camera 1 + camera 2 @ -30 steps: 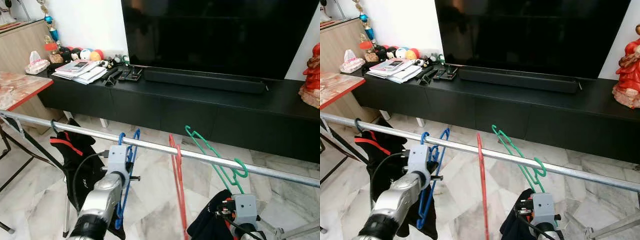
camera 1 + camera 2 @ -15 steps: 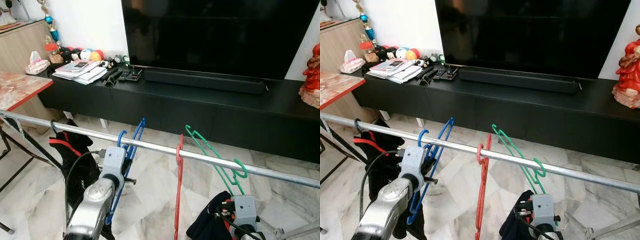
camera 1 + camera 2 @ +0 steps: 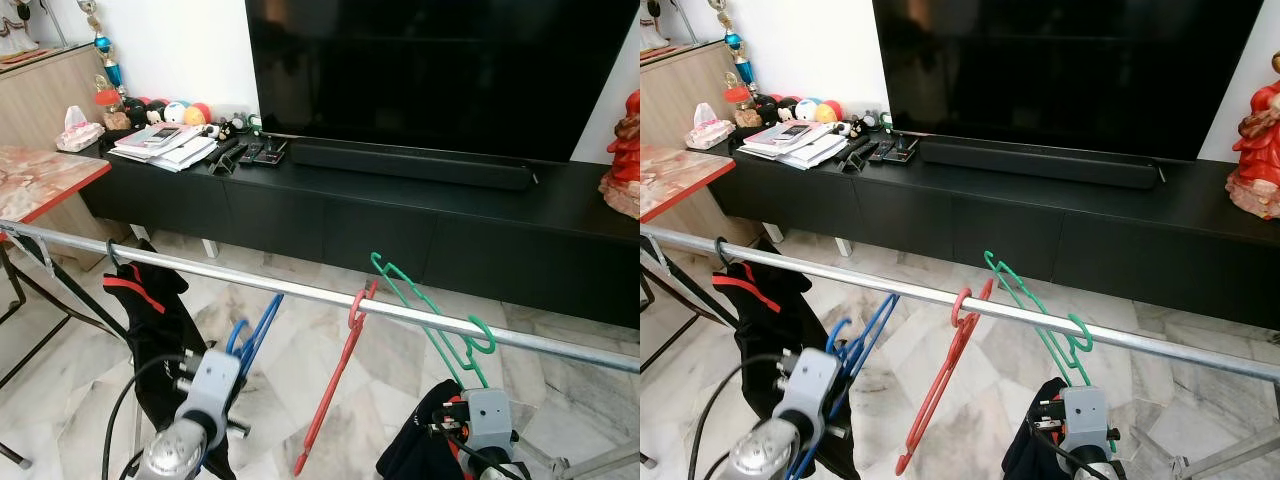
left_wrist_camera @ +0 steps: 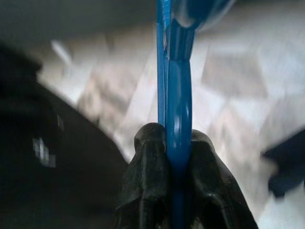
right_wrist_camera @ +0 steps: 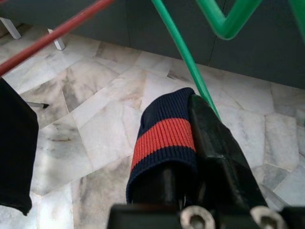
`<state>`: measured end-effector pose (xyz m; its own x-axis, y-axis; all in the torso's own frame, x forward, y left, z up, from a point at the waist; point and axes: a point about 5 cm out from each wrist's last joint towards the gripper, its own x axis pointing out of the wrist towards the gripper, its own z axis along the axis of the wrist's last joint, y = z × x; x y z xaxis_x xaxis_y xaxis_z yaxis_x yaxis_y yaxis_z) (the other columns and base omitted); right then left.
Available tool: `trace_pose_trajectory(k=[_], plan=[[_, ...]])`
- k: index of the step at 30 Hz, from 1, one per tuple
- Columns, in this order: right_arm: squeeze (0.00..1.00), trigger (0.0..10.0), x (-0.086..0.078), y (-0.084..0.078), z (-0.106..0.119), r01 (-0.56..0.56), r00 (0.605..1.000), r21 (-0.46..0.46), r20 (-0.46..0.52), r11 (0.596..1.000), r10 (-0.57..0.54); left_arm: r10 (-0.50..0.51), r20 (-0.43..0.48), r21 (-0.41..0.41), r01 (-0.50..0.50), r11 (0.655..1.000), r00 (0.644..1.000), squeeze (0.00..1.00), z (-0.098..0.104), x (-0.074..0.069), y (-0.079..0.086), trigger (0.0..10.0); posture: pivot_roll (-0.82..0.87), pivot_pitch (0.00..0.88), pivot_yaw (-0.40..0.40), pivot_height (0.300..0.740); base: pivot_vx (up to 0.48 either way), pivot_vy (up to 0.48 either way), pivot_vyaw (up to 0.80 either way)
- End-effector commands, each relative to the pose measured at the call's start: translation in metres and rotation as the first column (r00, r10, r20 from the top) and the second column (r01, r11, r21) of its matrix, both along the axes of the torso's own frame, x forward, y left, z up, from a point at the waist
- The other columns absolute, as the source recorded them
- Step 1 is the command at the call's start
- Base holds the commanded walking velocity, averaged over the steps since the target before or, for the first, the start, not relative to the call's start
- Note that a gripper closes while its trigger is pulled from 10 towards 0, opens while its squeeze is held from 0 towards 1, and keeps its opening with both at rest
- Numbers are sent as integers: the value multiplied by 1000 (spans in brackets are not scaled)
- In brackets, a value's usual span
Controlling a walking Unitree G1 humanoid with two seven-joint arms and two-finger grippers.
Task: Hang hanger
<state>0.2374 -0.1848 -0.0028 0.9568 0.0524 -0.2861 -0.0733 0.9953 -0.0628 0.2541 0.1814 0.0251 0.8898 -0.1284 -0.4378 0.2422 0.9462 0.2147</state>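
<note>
A metal rail [image 3: 300, 293] runs across in front of me. My left gripper [image 4: 174, 138] is shut on a blue hanger [image 3: 256, 335], whose hook sits below the rail, off it. A red hanger [image 3: 345, 335] hooks over the rail and hangs tilted. To its right, a green hanger [image 3: 430, 310] also hangs on the rail. Low on the right, my right gripper [image 5: 183, 114] is shut on a navy cloth with a red stripe [image 5: 164, 138], just under the green hanger [image 5: 183, 55].
A black garment [image 3: 150, 315] hangs on the rail's left part. Behind the rail stand a long black TV cabinet [image 3: 400, 210] and a television [image 3: 440, 70]. A red-edged table [image 3: 45, 180] is at the left. The floor is marble tile [image 3: 90, 390].
My left arm has moved, taking the blue hanger's hook from the rail to below it. The red hanger has swung to a slant. The right arm is still.
</note>
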Motion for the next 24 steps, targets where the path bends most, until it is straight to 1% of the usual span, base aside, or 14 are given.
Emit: trace_pose_trajectory(k=[1,2,3,4,7,8,11,12,14,15,17,19,20,24], plan=[[0,10000,4,3,4,-11,1000,-3,28,1000,11,19,-34,45,-18,999,999,0,-10,-1,8,10000,-16,0,62,740,0,0,0],[0,10000,4,3,5,-10,1000,-3,28,1000,10,35,-55,42,-32,999,998,0,-14,-2,10,10000,-16,0,62,740,0,0,0],[0,10000,4,2,5,-5,1000,-3,29,1000,5,73,-101,33,-70,997,992,0,-24,-3,15,10000,-14,0,60,740,0,0,0],[0,10000,4,2,5,-5,1000,-3,29,1000,5,73,-101,33,-70,997,992,0,-24,-3,15,10000,-14,0,60,740,0,0,0],[0,10000,5,3,3,-8,1000,-4,21,1000,8,166,-229,31,-164,986,959,0,-52,-9,23,10000,-8,0,50,740,0,0,0],[0,10000,5,3,3,-8,1000,-4,21,1000,8,183,-252,36,-179,983,950,0,-57,-11,24,10000,-9,0,49,740,0,0,0],[0,10000,5,4,3,-10,1000,-2,17,1000,10,213,-307,69,-202,977,927,0,-67,-19,28,10000,-16,0,52,740,0,0,0],[0,10000,5,4,1,-11,1000,-2,3,1000,11,218,-340,89,-199,976,915,0,-73,-24,29,10000,-16,0,52,740,0,0,0],[0,10000,1,4,-7,-15,999,-10,-45,1000,15,216,-380,98,-193,976,899,0,-80,-32,28,10000,-10,0,48,740,0,0,0],[0,10000,-3,4,-13,-21,997,-17,-81,1000,20,214,-420,119,-180,977,882,0,-87,-41,28,10000,-10,0,48,740,0,0,0],[0,10000,-8,4,-19,-26,994,-18,-108,1000,23,229,-456,141,-184,973,860,0,-94,-51,31,10000,-16,0,51,740,0,0,0],[0,10000,-11,4,-23,-27,991,-11,-134,1000,26,242,-472,151,-193,969,847,0,-97,-56,33,10000,-21,0,51,740,0,0,0],[0,10000,-15,5,-29,-47,982,-19,-183,999,43,249,-484,162,-194,968,839,0,-99,-61,34,10000,-22,0,50,740,0,0,0],[0,10000,-23,7,-39,-78,967,-16,-243,997,71,268,-500,171,-209,963,823,0,-103,-68,36,10000,-19,0,49,740,0,0,0]])
